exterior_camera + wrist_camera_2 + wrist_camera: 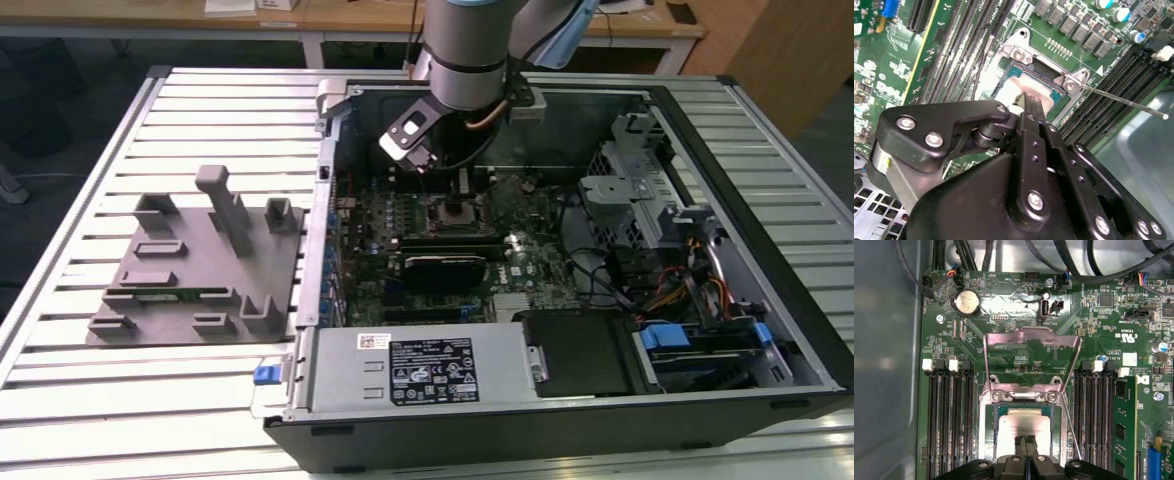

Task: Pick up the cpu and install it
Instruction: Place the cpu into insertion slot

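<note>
One silver-grey robot arm reaches down into an open black desktop computer case in the exterior view. It ends above the square metal processor socket on the green motherboard. A grey moulded parts holder lies on the slatted metal table toward the exterior view's left, well apart from the work.

In the second wrist view, the black gripper has its tip over the cpu, a flat square chip with a pale silver lid, which lies inside the socket frame. The thin steel locking lever sticks out free, so nothing clamps the chip. The risk, as I judge it, is a push on a chip that is not fully level or keyed, which could bend the socket contacts. A sideways slip of the tip could also drag the chip out of its seat.

In the first wrist view, the hinged silver load plate stands raised, and the cpu lies flat in the socket below it. The two fingers are together with only a thin seam between them, and they hold nothing. They sit over the lid's near edge; whether they touch it cannot be told.
</note>
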